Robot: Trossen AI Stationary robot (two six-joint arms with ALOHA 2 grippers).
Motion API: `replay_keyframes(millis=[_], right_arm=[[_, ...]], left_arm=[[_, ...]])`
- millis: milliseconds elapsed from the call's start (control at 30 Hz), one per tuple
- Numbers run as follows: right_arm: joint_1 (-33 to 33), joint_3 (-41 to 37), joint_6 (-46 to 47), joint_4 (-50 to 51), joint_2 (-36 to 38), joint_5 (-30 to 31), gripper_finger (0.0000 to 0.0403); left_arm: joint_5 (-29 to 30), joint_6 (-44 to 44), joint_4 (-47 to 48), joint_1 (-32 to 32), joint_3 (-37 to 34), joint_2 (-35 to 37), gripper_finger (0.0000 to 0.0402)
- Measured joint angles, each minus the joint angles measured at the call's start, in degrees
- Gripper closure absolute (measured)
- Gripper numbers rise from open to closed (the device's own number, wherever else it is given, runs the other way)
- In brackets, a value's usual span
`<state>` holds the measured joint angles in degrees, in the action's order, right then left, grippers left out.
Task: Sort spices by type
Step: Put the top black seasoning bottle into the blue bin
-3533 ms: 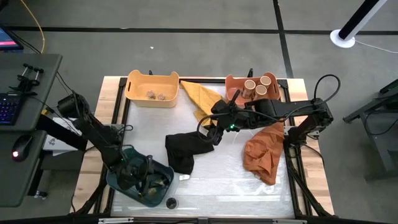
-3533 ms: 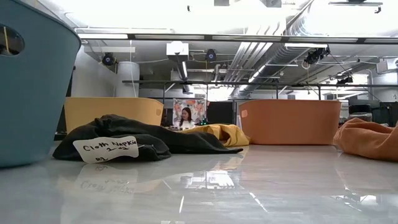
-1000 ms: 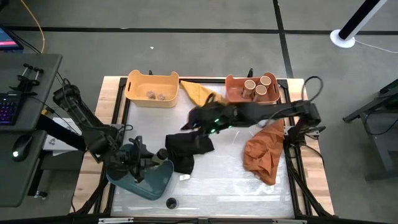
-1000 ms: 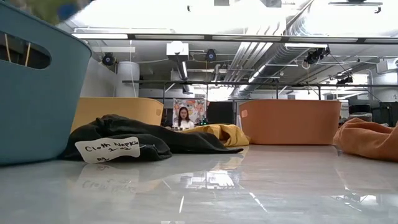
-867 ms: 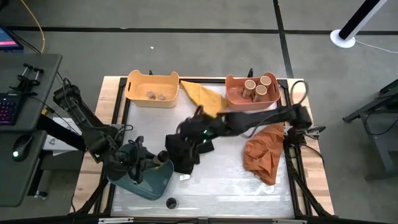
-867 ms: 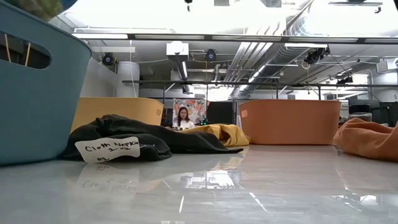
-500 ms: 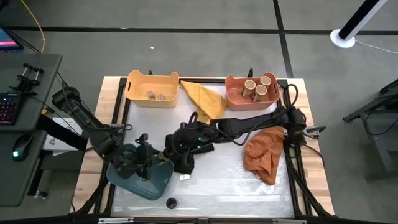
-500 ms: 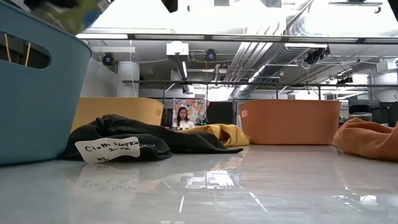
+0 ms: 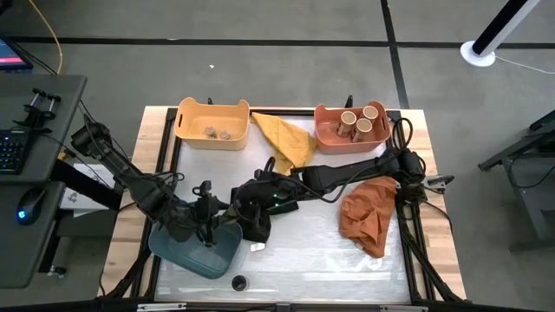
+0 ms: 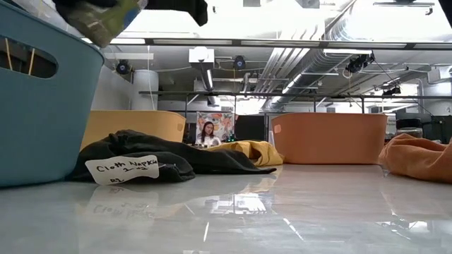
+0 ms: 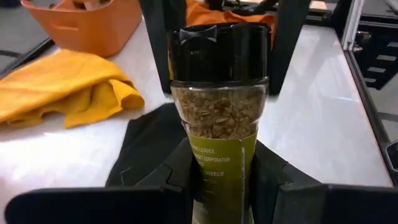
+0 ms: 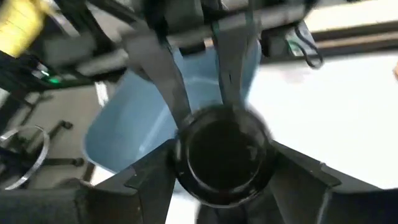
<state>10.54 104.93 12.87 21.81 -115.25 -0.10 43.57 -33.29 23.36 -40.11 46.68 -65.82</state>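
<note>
I see the left hand clamping a dark-lidded spice jar above the blue bin; the right hand, beside the bin, has its fingers open around the jar's lid.

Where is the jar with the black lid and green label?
The clear, black-lidded spice jar sits in the left hand, above the blue plastic bin, beside the black cloth.
</note>
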Motion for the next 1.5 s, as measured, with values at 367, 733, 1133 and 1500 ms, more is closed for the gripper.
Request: replay_keyframes(millis=[367,733,1133,1500], right_arm=[[0.0,0.0,0.4,-0.5,0.0,0.3,0.0174],[0.1,0.0,1.9,-2.7,0.0,0.6,0.0208],[-0.4,0.1,-0.1,-0.2,1.3,1.0,0.0208],[-1.1,-0.1,-1.3,16.9,6.6,2.0,0.0208]], left_arm=[[-0.9,3.5,-2.6,0.7,0.0,0.0,0.0325],[-2.8,3.9,-2.9,1.9,0.0,0.0,0.0322],[-5.0,4.1,7.9,3.8,6.0,0.0,0.0229],[-19.0,-8.8,27.0,0.7,10.0,0.2,0.0176]])
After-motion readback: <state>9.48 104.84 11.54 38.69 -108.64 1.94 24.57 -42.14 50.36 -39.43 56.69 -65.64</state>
